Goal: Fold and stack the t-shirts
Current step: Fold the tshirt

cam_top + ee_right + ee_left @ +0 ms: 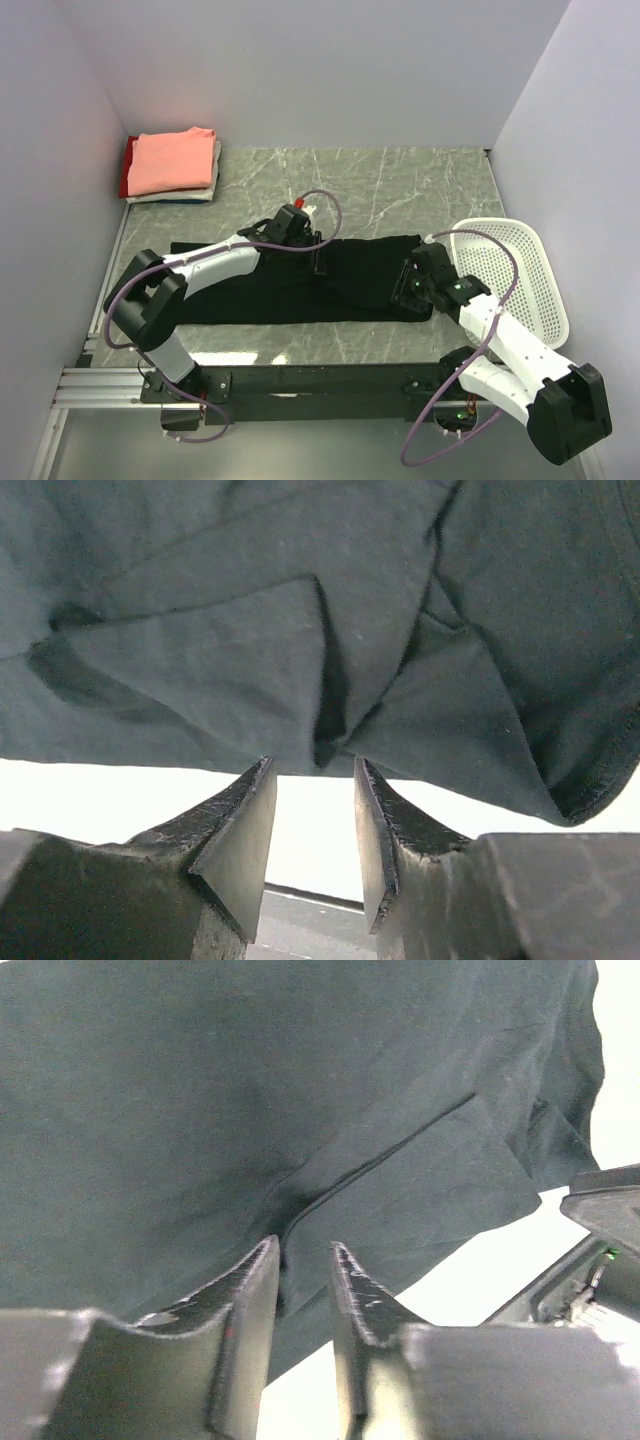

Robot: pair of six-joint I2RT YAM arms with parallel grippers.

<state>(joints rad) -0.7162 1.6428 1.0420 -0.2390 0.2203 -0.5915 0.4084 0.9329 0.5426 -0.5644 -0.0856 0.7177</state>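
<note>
The large black t-shirt (290,285) lies spread across the marble table (400,180). My left gripper (318,258) is low over its middle back part. In the left wrist view the gripper (305,1248) is narrowly open, its tips over a fold seam of the shirt (250,1090) near the hem. My right gripper (410,290) is at the shirt's right end. In the right wrist view it (313,763) is open, its tips at a bunched edge of the shirt (250,640) with bare table between them. A folded stack stands at the back left: a salmon-pink shirt (172,160) on top, with white (190,192) and red (127,165) below.
A white mesh basket (510,265) stands tilted at the right, close behind my right arm. Walls close the table in at the left, back and right. Part of my right arm (600,1210) shows in the left wrist view.
</note>
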